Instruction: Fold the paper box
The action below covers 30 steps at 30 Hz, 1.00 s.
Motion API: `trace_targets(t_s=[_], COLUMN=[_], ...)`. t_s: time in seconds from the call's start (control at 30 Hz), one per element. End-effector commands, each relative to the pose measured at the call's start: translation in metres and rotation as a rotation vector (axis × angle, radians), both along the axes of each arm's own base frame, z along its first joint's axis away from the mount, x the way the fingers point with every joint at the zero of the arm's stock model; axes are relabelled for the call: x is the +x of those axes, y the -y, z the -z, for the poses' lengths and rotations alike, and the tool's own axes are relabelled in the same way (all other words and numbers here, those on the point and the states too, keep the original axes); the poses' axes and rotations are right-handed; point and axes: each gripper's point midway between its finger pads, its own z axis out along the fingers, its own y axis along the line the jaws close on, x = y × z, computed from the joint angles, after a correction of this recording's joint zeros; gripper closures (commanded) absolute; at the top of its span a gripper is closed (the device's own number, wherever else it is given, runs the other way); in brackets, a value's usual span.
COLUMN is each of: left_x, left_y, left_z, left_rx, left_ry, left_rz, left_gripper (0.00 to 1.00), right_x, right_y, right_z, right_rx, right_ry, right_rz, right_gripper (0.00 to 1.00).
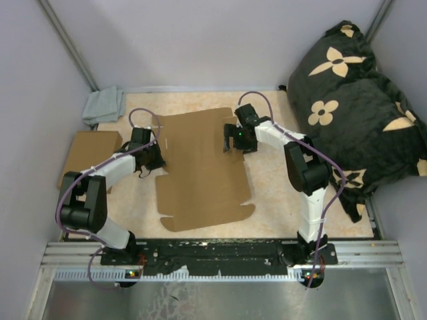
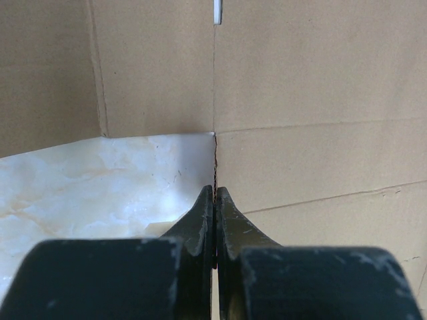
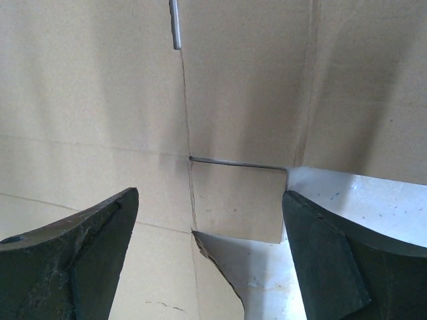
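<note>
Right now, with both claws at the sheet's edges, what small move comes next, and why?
Probably lower the right claw and close it on the small tab between its open fingers: the paper box lies flat, unfolded, and that tab sits at its edge beside the table. The left claw, shut, rests at the opposite edge.

Left wrist camera: I see the left gripper [image 2: 214, 195] with its two dark fingers [image 2: 198, 227] pressed together, only a hairline gap between them. The paper box [image 2: 313, 100] — flat brown cardboard — fills the top and the right side. A thin cut runs straight down from a small slot [image 2: 217, 12] at the top. Below it the cardboard's edge carries on to the fingertips; I cannot tell whether the tips pinch that edge. Faint creases cross the right part, and one runs vertically on the left. Lower left — bare table [image 2: 87, 187], pale and marbled, with a soft glare patch.
</note>
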Motion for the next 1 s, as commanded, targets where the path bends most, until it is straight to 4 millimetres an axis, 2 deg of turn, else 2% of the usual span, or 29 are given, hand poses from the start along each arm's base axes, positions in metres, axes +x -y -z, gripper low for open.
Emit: trace_targets(t_s=[0.0, 0.23, 0.4, 0.57, 0.8, 0.97], left_x=[0.001, 0.001, 0.001, 0.000, 0.000, 0.001], left_y=[0.008, 0.009, 0.011, 0.013, 0.017, 0.020], left_z=[0.001, 0.000, -0.001, -0.001, 0.002, 0.004], left_rx=[-0.014, -0.020, -0.027, -0.033, -0.047, -0.057], left_ry=[-0.012, -0.010, -0.008, -0.008, -0.014, -0.018], left_rz=[0.016, 0.020, 0.024, 0.031, 0.045, 0.056], left_gripper=[1.00, 1.00, 1.00, 1.00, 1.00, 1.00], right_x=[-0.007, -0.011, -0.014, -0.021, -0.030, -0.032], right_y=[-0.020, -0.034, -0.045, -0.064, -0.090, -0.101], right_z=[-0.031, -0.065, -0.079, -0.076, -0.058, -0.048], right_rx=[0.100, 0.175, 0.207, 0.269, 0.335, 0.334], right_ry=[0.016, 0.062, 0.080, 0.052, -0.002, -0.011], right_rz=[-0.034, -0.061, -0.084, -0.129, -0.180, -0.197], right_gripper=[0.11, 0.11, 0.11, 0.11, 0.13, 0.13])
